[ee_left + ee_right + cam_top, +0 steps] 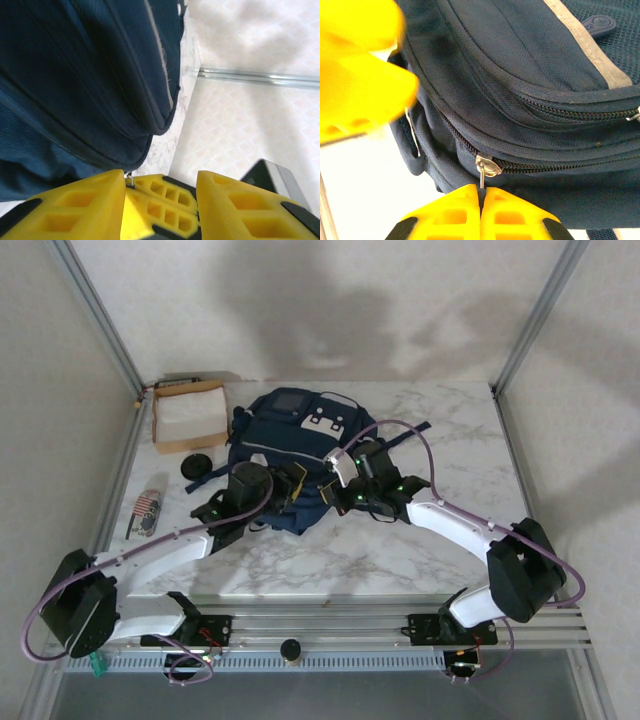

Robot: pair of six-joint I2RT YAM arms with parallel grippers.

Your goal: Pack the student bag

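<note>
A shallow brown cardboard box [185,445] sits at the far left corner of the marble bench [450,430], with something white [190,412] inside. Near it lies a round black object [197,465]. Closer, by the left edge, lies a small flag-patterned item [145,513].

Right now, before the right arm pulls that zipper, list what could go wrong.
The right gripper pinches just the tip of the zipper pull; it may slip out. The left gripper is open, not gripping the student bag, so the bag could drag along rather than unzip. Both grippers sit close together; they might collide.
</note>
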